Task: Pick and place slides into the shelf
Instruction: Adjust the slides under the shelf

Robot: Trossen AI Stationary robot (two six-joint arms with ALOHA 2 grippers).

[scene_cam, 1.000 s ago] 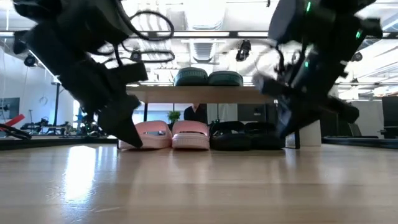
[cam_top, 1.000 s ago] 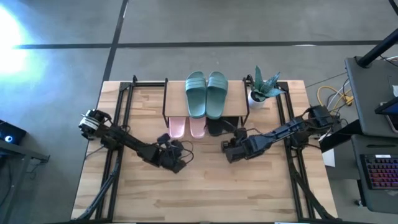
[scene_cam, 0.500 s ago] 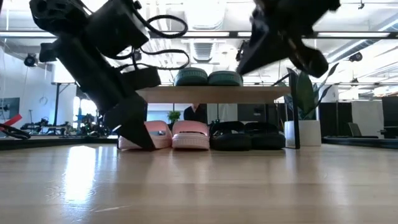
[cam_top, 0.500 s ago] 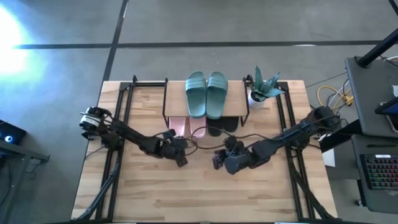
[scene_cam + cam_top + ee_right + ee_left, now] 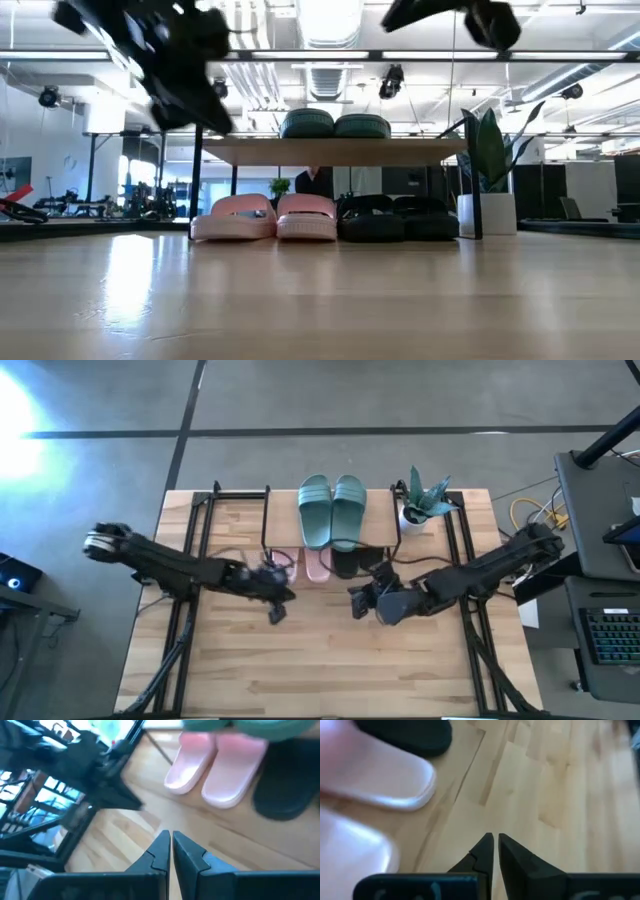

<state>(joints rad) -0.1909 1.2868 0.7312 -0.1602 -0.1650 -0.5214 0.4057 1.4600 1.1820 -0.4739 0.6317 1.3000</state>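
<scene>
The teal-green slides [image 5: 332, 510] lie side by side on the shelf's top board [image 5: 330, 152]. Beneath the board, the pale pink pair [image 5: 265, 217] and the black pair [image 5: 398, 218] rest on their soles on the table. My left gripper [image 5: 275, 602] hangs shut above the table, in front of the pink pair [image 5: 375, 785]. My right gripper [image 5: 358, 600] is also shut, raised in front of the black pair [image 5: 282, 790]. Neither gripper touches a slide.
A potted plant [image 5: 425, 500] in a white pot stands just right of the shelf. Black metal rails [image 5: 195, 530] run along the left and right sides of the table. Bare wooden tabletop [image 5: 320, 670] stretches across the near half. My left arm [image 5: 90, 765] shows in the right wrist view.
Both grippers have risen well clear of the tabletop. The left one came up from table height beside the pink pair, and its arm swung toward the table's left edge. The right one climbed up and drew slightly back from the black pair. The slides have stayed in place.
</scene>
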